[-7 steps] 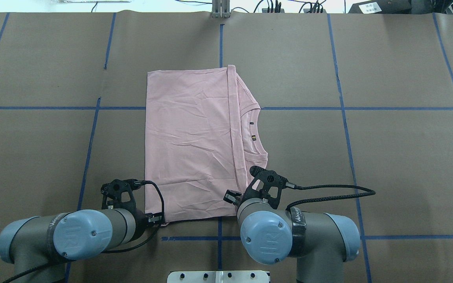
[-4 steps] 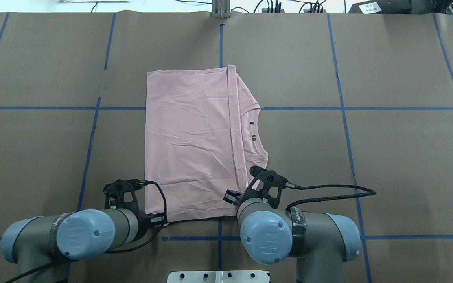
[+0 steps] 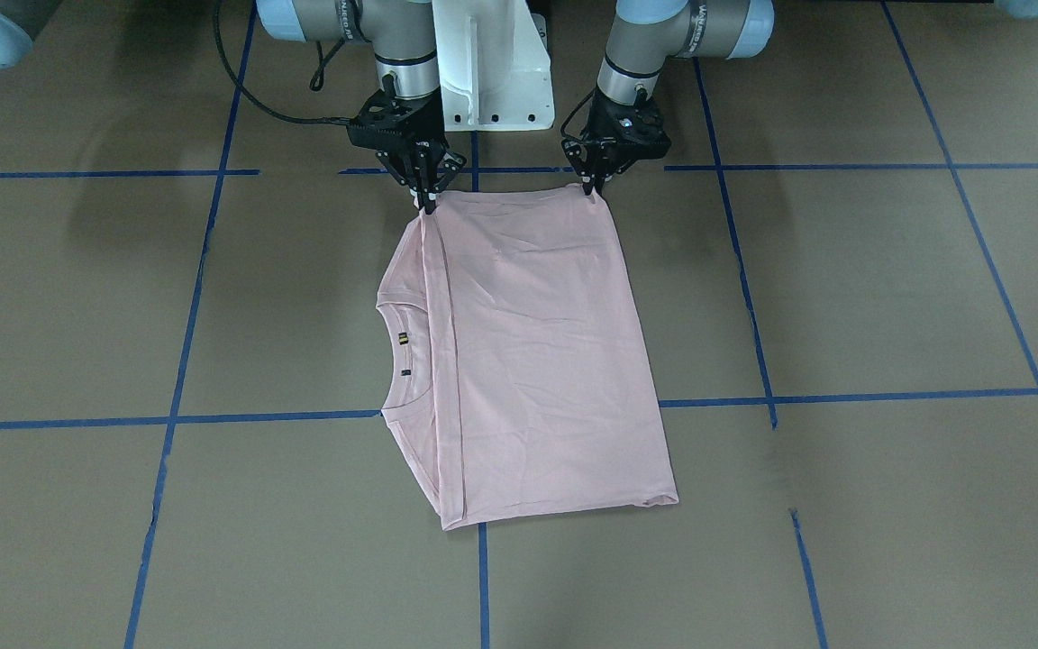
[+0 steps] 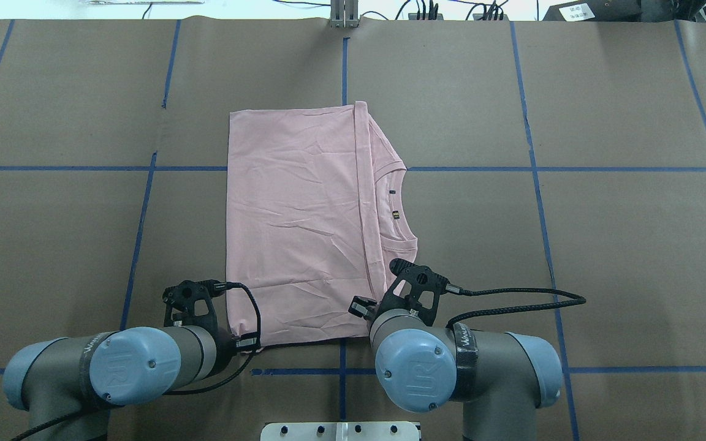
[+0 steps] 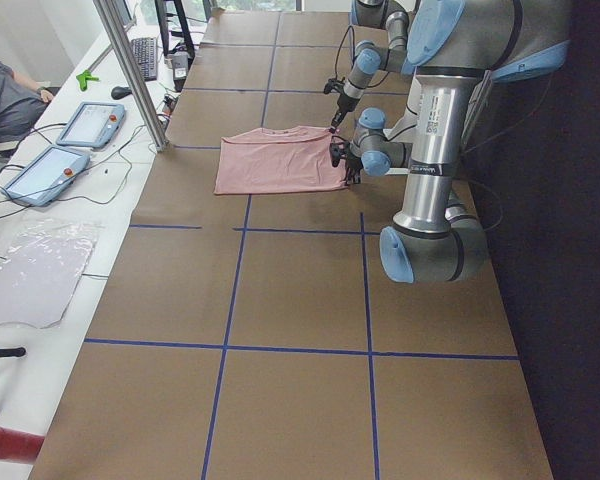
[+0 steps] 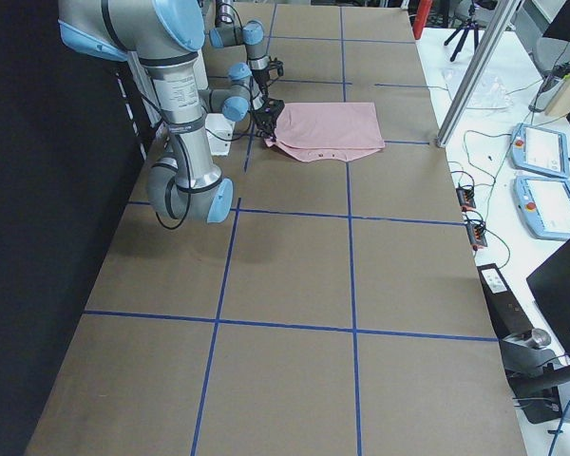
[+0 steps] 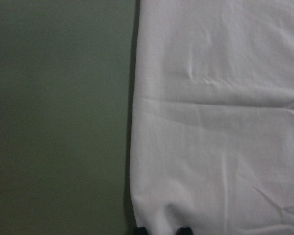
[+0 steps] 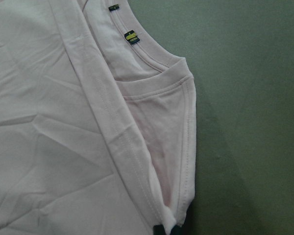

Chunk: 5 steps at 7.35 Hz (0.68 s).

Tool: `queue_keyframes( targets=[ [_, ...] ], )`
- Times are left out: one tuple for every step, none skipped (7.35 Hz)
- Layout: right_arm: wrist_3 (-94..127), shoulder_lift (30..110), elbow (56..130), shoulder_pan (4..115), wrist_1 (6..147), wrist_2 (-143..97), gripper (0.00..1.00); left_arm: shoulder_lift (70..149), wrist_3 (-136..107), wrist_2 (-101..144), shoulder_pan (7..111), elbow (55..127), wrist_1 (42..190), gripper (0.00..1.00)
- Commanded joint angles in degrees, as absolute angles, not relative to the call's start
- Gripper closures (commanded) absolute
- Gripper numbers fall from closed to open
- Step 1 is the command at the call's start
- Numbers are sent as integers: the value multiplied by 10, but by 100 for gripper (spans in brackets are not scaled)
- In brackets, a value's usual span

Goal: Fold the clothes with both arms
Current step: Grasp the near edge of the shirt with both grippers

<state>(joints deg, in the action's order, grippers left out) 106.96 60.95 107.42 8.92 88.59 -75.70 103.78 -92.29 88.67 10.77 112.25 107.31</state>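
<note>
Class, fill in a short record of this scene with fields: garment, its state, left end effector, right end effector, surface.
garment: pale pink T-shirt
state: folded over into a rough rectangle, lying flat, collar showing at one side
left end effector: closing on the shirt's robot-side edge at one corner
right end effector: pinching the same edge at the other corner, by the collar side
surface: brown table marked with blue tape lines
</note>
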Motion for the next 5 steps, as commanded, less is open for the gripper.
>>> queue_keyframes(
  targets=[
    [1070, 612, 1075, 90, 886, -757, 100, 1037, -923, 886, 108, 1126, 1073, 100],
    [1070, 612, 1075, 90, 886, -758, 100, 1038, -923, 886, 108, 1130, 1073, 100],
    [1065, 613, 1075, 90, 886, -758, 100, 1037, -917, 887, 108, 1143, 1068, 100],
    [1063, 615, 1092, 92, 894, -760, 100, 1036, -904, 897, 112, 1174, 1063, 100],
    [1063, 616, 1151, 91, 953, -764, 100, 1037, -894, 919, 114, 1216, 1015, 100]
  ],
)
